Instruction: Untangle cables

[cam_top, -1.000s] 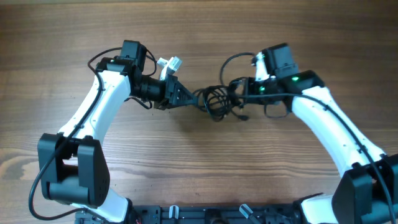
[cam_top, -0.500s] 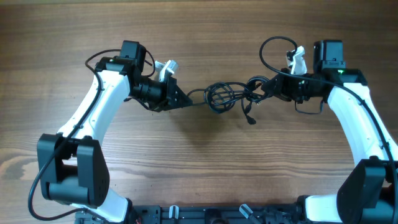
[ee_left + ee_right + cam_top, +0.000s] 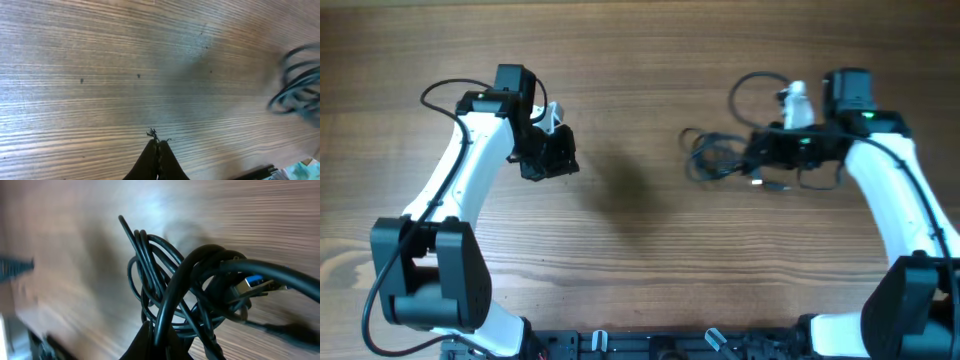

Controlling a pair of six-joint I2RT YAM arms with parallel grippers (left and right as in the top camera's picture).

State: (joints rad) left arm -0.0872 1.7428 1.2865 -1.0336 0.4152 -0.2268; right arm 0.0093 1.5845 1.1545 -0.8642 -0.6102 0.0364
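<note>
The cables point(image 3: 708, 158) hang as one tangled bundle of thin black loops above the wooden table, right of centre. My right gripper point(image 3: 752, 156) is shut on a strand at the bundle's right side. In the right wrist view the loops of the cables point(image 3: 165, 265) cross just above my right gripper point(image 3: 161, 336), and a blue-tipped plug point(image 3: 254, 282) sticks out of the knot. My left gripper point(image 3: 560, 160) is far to the left, apart from the bundle. In the left wrist view my left gripper point(image 3: 157, 142) is shut with no cable in it, and the cables point(image 3: 300, 82) show blurred at the right edge.
Bare wood table point(image 3: 630, 250) lies between the two arms. The right arm's own thicker wire point(image 3: 752, 92) loops behind its wrist, and the left arm's wire point(image 3: 445, 92) arcs behind its wrist. Black fixtures point(image 3: 650, 345) line the front edge.
The cable has come out of my shut left gripper, which has drawn back to the left. The bundle has moved to the right with my right gripper, which still holds it.
</note>
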